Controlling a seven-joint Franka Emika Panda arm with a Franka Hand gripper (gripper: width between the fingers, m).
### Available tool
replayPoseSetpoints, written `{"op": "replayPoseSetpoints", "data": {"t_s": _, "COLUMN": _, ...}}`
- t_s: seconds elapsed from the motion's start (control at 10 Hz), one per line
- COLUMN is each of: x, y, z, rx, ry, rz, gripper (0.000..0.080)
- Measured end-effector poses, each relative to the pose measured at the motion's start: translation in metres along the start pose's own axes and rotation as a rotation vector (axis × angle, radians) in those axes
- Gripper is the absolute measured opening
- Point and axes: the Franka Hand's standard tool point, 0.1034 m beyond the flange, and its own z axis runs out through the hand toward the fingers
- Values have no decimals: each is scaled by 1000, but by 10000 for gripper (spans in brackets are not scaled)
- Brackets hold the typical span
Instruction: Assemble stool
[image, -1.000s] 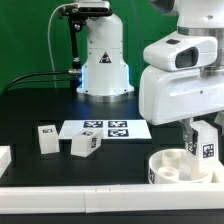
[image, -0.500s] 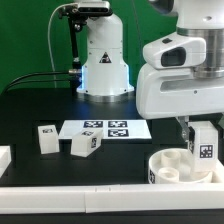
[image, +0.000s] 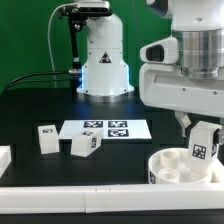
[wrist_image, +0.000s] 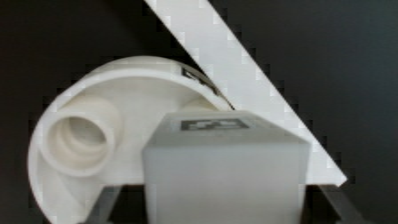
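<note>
A leg (image: 203, 143), clamped in the hand (wrist_image: 222, 203), stands in a socket of the seat disc (image: 166, 178); it is being screwed in.

The arm (image: 186, 88) is hanging over the tabletop's near edge at the exterior view's right, its wrist pointing downward. The hand (image: 197, 128) is clamping its two fingers (wrist_image: 121, 208) against opposite sides of a leg (image: 203, 148), holding it slightly tilted.

Hand (image: 197, 130) grips tilted leg (image: 204, 147) in seat disc (image: 168, 173); loose leg (image: 46, 138), second loose leg (image: 83, 145) beside marker board (image: 105, 129).
</note>
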Motion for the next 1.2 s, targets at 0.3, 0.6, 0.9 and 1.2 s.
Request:
{"op": "replayPoseSetpoints", "data": {"t_s": 0.3, "x": 0, "y": 0, "z": 0, "rx": 7, "ry": -9, "rz": 186, "gripper": 334}}
{"op": "replayPoseSetpoints", "data": {"t_s": 0.6, "x": -4, "y": -10, "z": 1, "rx": 63, "ry": -26, "rz": 787, "gripper": 334}}
{"op": "replayPoseSetpoints", "data": {"t_s": 0.9, "x": -2, "y": -12, "z": 0, "rx": 84, "ry": -50, "rz": 1015, "gripper": 334}}
{"op": "replayPoseSetpoints", "data": {"t_s": 1.2, "x": -4, "y": -11, "z": 2, "rx": 80, "ry": -59, "rz": 1067, "gripper": 348}}
